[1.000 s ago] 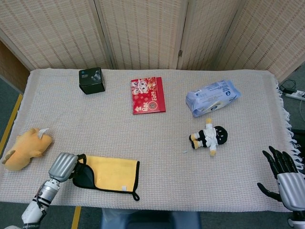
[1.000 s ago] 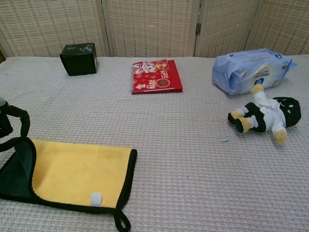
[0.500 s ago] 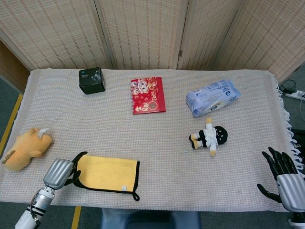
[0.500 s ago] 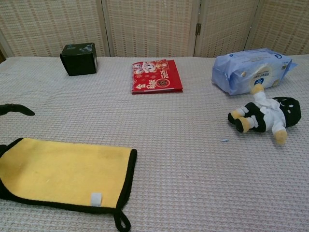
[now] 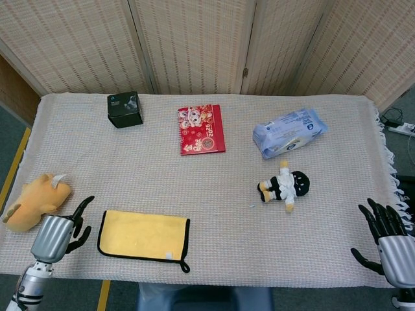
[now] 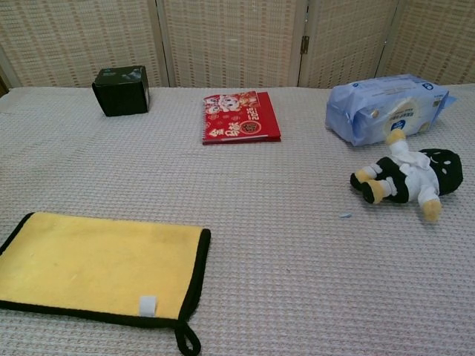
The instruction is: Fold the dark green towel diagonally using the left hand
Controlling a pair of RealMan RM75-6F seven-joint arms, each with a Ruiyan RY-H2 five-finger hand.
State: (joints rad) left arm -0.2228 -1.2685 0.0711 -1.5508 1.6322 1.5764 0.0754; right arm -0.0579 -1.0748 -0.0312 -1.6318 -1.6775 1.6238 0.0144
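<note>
The towel (image 5: 144, 235) lies flat, yellow side up, near the counter's (image 5: 214, 181) front-left edge. The left robot hand (image 5: 59, 232) hovers just beside it, released and holding nothing. No diagonal fold shows, but it is folded in half.

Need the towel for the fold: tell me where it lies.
The towel lies flat, yellow side up, at the table's near edge on the left, just right of the left hand.
</note>
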